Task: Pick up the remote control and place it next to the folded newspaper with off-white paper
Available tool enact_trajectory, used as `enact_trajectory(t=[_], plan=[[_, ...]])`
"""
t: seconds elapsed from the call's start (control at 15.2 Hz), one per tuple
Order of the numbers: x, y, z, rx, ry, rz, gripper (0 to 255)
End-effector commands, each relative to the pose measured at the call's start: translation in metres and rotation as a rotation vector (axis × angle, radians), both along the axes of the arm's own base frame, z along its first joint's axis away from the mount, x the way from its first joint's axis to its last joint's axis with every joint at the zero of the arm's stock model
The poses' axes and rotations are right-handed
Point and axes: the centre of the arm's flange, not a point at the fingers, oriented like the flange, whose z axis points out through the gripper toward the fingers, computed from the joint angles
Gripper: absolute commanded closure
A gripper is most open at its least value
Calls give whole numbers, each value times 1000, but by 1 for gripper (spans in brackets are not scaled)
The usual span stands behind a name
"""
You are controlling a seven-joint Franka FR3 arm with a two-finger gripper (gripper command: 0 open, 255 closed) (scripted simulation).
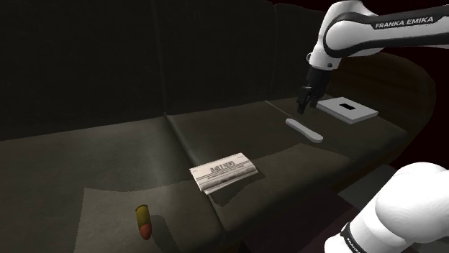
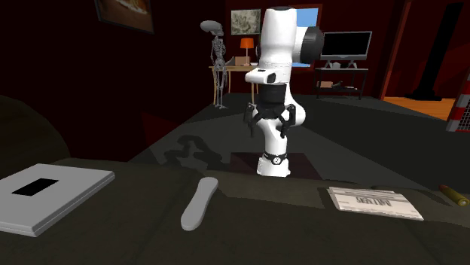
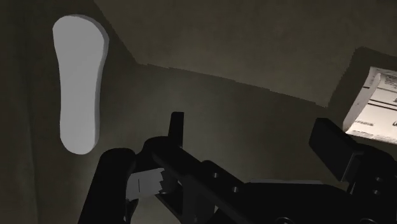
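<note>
Two black fingers (image 3: 176,130) rise in the foreground of the wrist view and stand wide apart with nothing between them, so the gripper (image 3: 251,124) is open and holds nothing. Beyond them, off to the side of one finger and clear of both, lies the remote control (image 3: 79,89), a plain pale grey elongated shape flat on the dark sofa (image 3: 242,57). On the other side of the fingers a corner of the folded newspaper (image 3: 375,105) shows, off-white with dark print. In the shoulder view the gripper (image 1: 306,97) hangs above the sofa seat (image 1: 108,158) over the far end of the remote control (image 1: 304,131), not touching it, with a flat white slab (image 1: 347,109) bearing a black rectangle just beyond. The folded newspaper (image 1: 224,172) lies well apart from the remote, nearer the camera, beside a seam in the seat. A small capsule-shaped object (image 1: 144,219), yellowish at one end and red at the other, rests farther along the seat. In the second exterior view a skeleton (image 2: 218,60) and a monitor (image 2: 345,45) stand behind the arm
</note>
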Motion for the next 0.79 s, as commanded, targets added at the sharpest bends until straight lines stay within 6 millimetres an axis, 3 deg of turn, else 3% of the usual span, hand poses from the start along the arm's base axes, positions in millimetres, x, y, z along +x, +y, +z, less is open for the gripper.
enact_trajectory(t=[0.0,0.73], plan=[[9,-23,-17,4,0,-9,0],[46,-144,-96,34,4,-59,0]])
